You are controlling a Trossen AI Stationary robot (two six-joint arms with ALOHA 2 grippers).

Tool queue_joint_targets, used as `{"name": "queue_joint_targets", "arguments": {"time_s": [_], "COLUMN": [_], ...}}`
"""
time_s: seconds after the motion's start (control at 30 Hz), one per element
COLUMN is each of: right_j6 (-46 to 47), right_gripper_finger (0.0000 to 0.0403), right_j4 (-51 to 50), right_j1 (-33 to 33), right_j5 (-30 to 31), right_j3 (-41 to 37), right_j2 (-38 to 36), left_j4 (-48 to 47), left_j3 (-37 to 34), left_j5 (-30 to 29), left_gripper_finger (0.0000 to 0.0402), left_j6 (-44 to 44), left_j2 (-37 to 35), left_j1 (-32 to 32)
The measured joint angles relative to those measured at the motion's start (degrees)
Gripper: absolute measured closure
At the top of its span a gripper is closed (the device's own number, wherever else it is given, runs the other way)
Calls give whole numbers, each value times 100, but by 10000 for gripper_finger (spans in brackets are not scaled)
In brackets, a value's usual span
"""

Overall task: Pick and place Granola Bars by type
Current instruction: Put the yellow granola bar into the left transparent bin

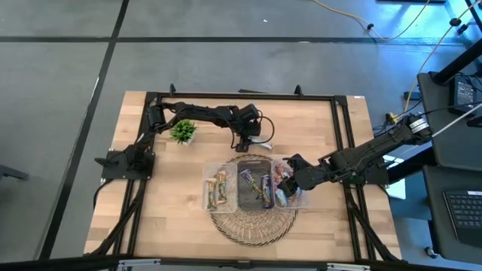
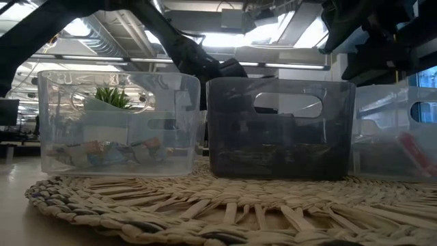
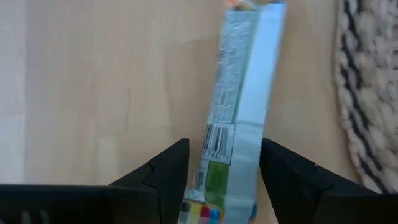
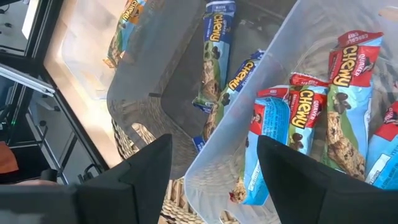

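Observation:
A pale blue and silver granola bar lies flat on the wooden table just beyond the far edge of the woven mat. My left gripper is open and low over it, one finger on each side of its near end. My right gripper is open above the right clear bin, over several red-wrapped bars. The middle bin holds blue-wrapped bars. The left bin holds tan-yellow bars. My left gripper comes down from above with its fingers lying across the bar, on either side of the bar's near end. The bar rests flat on the table. Whether the fingers touch its edges, I cannot tell.
Two clear bins and a dark grey middle one stand side by side on the round woven mat, with the left bin and middle bin close to the low camera. A small green potted plant sits on the table toward the far left. Bare wood lies left of the mat.

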Motion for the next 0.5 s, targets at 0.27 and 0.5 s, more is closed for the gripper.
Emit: {"name": "queue_joint_targets", "arguments": {"time_s": [0.27, 0.5], "right_j6": [-18, -28], "right_gripper_finger": [164, 164], "right_j4": [-2, -9], "right_j1": [0, 0], "right_j5": [2, 4], "right_j3": [0, 0], "right_j2": [0, 0], "left_j4": [-243, -256], "left_j3": [17, 17], "left_j5": [-139, -420], "left_gripper_finger": [218, 263], "left_j6": [-13, -11], "left_j2": [29, 20], "left_j1": [-155, -244]}}
